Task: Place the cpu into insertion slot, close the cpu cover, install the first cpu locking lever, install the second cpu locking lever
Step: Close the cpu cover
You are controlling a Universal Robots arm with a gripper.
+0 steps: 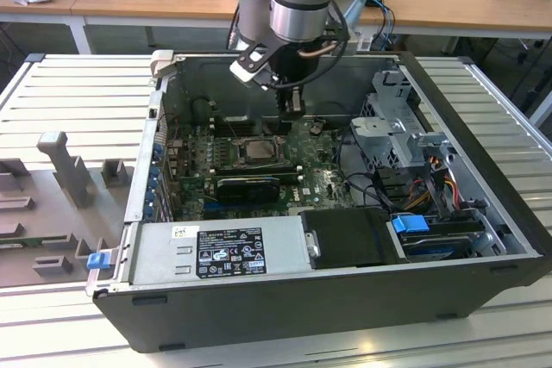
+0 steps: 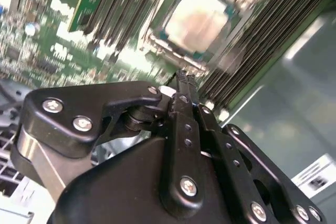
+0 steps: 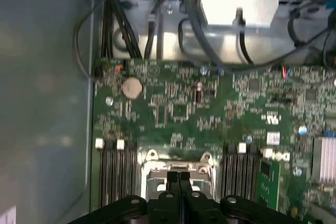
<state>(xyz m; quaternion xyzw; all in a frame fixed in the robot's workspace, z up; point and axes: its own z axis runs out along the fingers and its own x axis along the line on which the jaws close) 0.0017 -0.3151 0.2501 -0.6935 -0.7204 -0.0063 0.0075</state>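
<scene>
One gripper [image 1: 291, 112]: pressed together, nothing pinched, upper centre.
Room: case wall [image 1: 371, 71] behind, drive cage [image 1: 397, 118] at right.
Cpu [image 1: 256, 151]: seated in insertion slot [image 1: 233, 152], just lower-left of gripper.

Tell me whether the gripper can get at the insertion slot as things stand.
Probably yes: the gripper hangs inside the open case, jaws shut, close by the insertion slot. Nothing stands between them; the cables lie towards the exterior view's right.
</scene>
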